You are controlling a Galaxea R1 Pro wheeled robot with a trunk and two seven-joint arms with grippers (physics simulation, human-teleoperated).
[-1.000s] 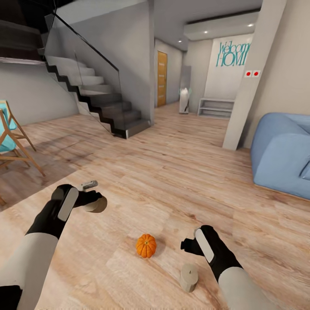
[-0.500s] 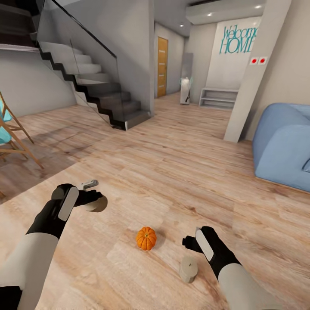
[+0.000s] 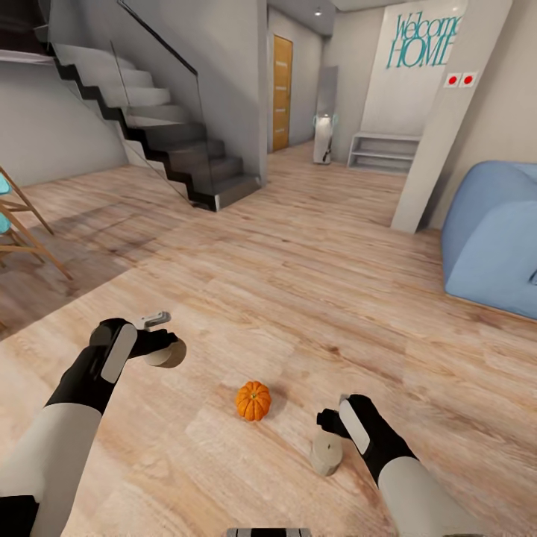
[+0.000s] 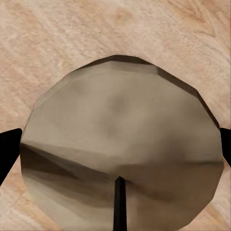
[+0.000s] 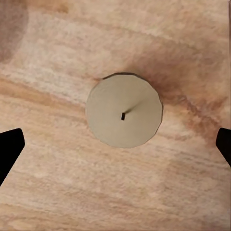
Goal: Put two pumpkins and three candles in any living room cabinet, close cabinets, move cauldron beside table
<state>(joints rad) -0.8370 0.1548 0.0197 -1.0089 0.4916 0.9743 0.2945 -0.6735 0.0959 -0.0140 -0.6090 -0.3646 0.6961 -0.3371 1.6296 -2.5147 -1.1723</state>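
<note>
A beige candle [image 3: 168, 355] is held above the floor by my left gripper [image 3: 164, 344], which is shut on it; in the left wrist view this candle [image 4: 120, 154] spans the gap between the dark fingertips [image 4: 8, 153]. My right gripper [image 3: 327, 424] hangs open over a second candle [image 3: 326, 455] standing on the floor. In the right wrist view that candle [image 5: 124, 116] sits centred between the wide-apart fingertips [image 5: 9, 150], well clear of them. One orange pumpkin [image 3: 253, 400] rests on the wood floor between my arms. The cabinet and cauldron are out of view.
A blue sofa [image 3: 496, 239] stands at the right, with a pillar [image 3: 440, 127] beside it. The staircase [image 3: 164, 149] rises at the back left, and a wooden chair [image 3: 19, 239] is at the left edge. Open wood floor [image 3: 298, 283] lies ahead.
The whole picture has shifted, so the camera moved. My right gripper now stands closer over the floor candle. The left gripper keeps its hold on its candle.
</note>
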